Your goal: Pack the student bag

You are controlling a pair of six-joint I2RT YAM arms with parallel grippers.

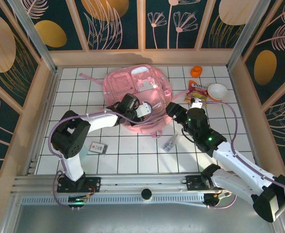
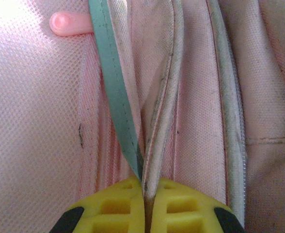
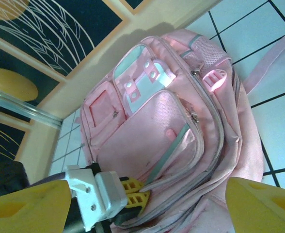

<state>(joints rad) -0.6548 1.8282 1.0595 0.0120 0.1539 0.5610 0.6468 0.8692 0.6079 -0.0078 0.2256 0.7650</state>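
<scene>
The left claw (image 1: 141,111) was pinched shut on the bag (image 1: 137,85). Its yellow fingers (image 2: 89,218) clamped a teal trim strip (image 2: 111,87) and a piped seam at the bag's near edge. From that claw the bag stretched straight ahead, its long axis running away toward the far wall, front pockets facing up. The right claw (image 1: 174,109) hung just beside the bag's near right corner, jaws spread wide and holding nothing; the bag lay ahead of it and to its left. The left arm looked the nearer, already in contact, so any tug on the opening would likely run along that axis.
</scene>
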